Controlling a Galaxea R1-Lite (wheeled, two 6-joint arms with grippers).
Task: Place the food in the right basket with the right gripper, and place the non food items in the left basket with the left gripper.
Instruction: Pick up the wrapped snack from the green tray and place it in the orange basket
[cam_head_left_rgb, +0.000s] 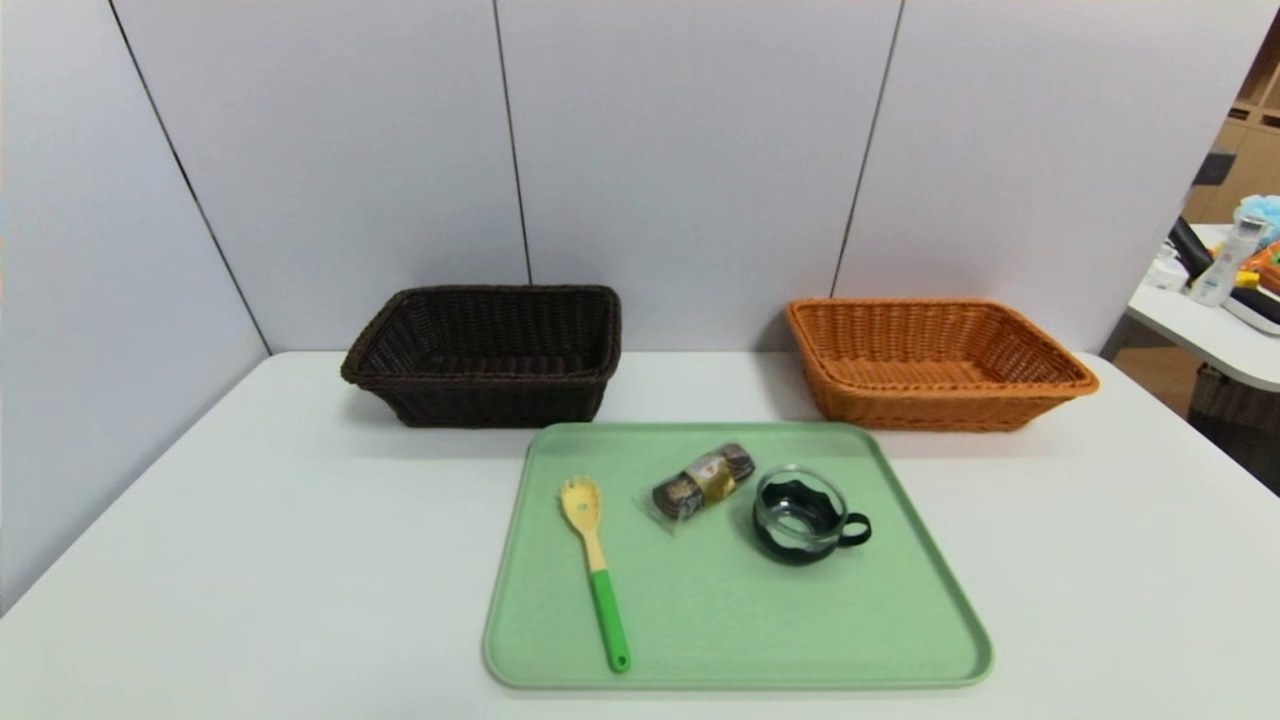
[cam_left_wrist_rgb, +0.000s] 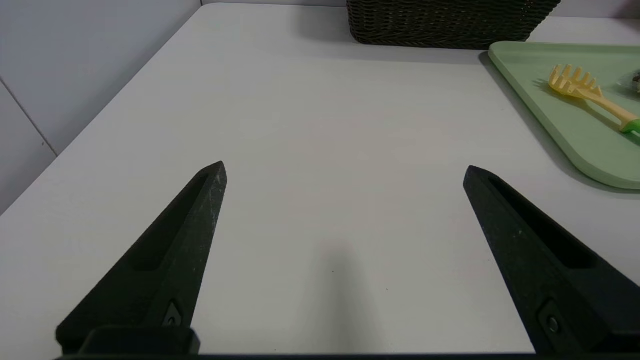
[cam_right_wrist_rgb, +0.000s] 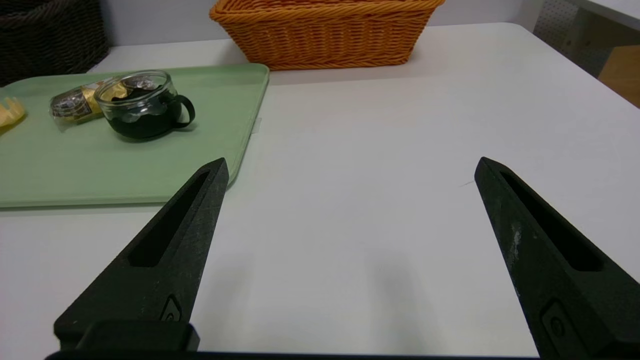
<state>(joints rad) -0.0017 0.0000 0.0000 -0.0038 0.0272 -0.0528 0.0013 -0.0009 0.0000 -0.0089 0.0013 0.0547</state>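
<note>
Pale green rectangular plastic tray (cam_head_left_rgb: 900, 620) flat on the white table (cam_head_left_rgb: 250, 560), near its front edge. On the tray, side by side and apart: yellow-headed, green-handled fork-like spoon (cam_head_left_rgb: 594, 565) toward the left, prongs pointing away; small clear-wrapped roll of dark round cookies with a gold band (cam_head_left_rgb: 702, 482) in the middle, lying slantwise; small clear glass cup in a black holder (cam_head_left_rgb: 803, 515) toward the right, upright, handle turned to the right.

Behind the tray, against the grey wall panels: rectangular dark brown woven wicker basket (cam_head_left_rgb: 488, 352) on the left, rectangular orange-tan woven wicker basket (cam_head_left_rgb: 935, 362) on the right, well apart from each other.

Left gripper (cam_left_wrist_rgb: 345, 170), black, two-fingered: spread wide, nothing between the fingers, hanging over bare table to the left of the tray. Spoon well apart from it, off toward the tray side; dark basket farther ahead.

Right gripper (cam_right_wrist_rgb: 350, 165), likewise black: spread wide, gripping nothing, over bare table to the right of the tray. Cookie roll well apart from it, lying just behind the glass cup as seen from that wrist; orange basket ahead, past the tray's corner.
</note>
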